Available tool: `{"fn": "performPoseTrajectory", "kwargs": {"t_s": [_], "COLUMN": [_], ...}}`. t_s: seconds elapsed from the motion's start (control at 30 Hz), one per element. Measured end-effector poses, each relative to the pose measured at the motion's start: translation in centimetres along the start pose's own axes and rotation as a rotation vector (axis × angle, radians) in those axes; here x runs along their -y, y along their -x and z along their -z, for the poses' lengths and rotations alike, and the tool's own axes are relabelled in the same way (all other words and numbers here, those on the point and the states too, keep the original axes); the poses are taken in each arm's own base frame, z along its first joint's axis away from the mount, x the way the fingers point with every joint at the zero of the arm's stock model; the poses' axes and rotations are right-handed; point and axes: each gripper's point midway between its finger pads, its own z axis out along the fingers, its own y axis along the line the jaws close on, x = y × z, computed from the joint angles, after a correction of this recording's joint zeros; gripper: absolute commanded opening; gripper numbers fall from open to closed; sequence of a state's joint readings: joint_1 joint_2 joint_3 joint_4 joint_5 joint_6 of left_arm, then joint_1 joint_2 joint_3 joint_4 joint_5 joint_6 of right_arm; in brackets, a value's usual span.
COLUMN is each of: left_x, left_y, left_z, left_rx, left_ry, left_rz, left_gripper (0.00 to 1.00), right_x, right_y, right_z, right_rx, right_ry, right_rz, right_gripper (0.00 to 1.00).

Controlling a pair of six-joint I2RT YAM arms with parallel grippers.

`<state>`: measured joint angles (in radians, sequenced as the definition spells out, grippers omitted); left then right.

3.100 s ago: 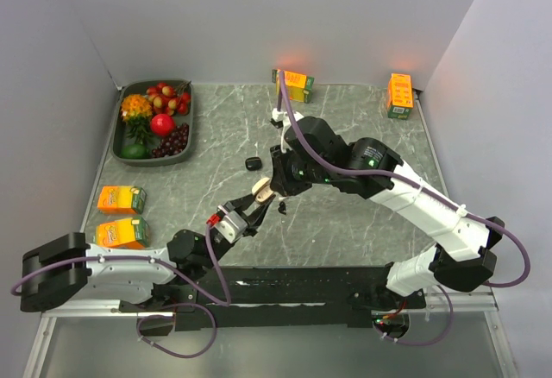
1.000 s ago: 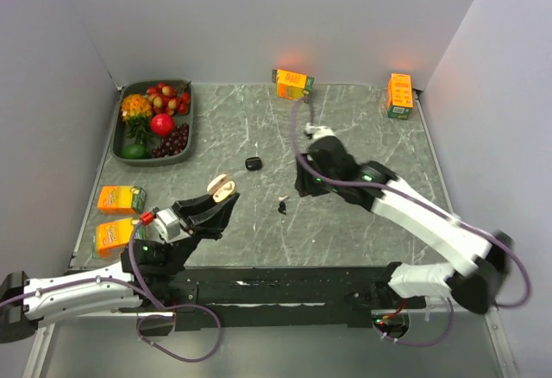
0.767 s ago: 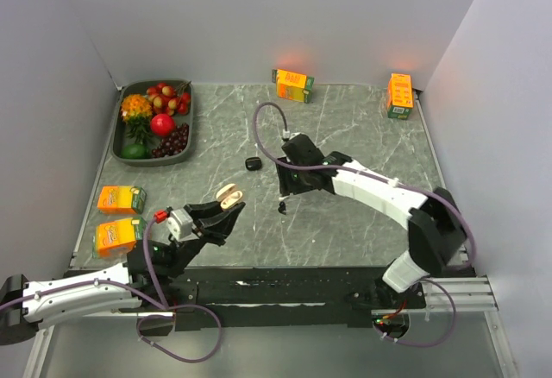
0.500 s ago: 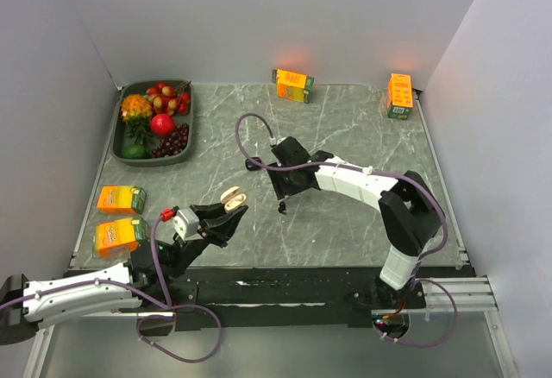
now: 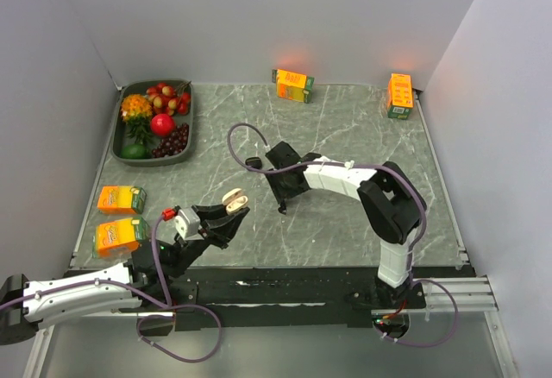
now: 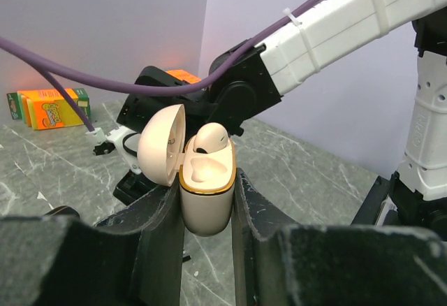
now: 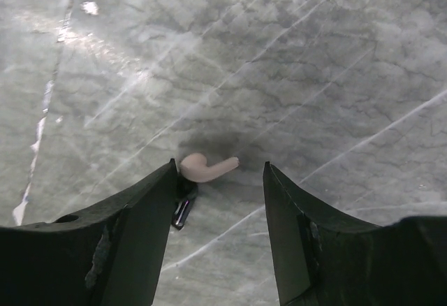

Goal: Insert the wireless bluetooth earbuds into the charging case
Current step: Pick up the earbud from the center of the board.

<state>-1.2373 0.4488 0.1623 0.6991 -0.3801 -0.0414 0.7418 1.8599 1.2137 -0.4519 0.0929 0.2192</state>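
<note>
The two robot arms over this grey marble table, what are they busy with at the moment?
The left gripper is shut on a small cream charging case, lid open, with one whitish earbud already seated inside. The right gripper hangs open low over the grey marble table, its jaws on either side of a second whitish earbud lying there, not yet gripped. A small black piece lies right beside that earbud.

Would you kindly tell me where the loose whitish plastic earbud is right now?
The whitish plastic earbud lies on the grey marble table in the right wrist view, between the open right pincer's fingers, beside a small black piece.
</note>
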Motion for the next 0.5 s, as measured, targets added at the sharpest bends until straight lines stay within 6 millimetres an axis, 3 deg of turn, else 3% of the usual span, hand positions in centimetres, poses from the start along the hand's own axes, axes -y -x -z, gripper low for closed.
{"fn": "performPoseTrajectory", "kwargs": {"t_s": [0.5], "left_x": [0.1], "left_y": [-0.7], "left_z": [0.0], "left_rx": [-0.023], "left_ry": [-0.001], "left_rz": [-0.005], "left_gripper": [0.01], "right_x": [1.0], "right_y": [2.2], "right_z": [-0.5], "right_rx": [0.025], "right_ry": [-0.011], "right_rz": [-0.073], "right_gripper": [0.53]}}
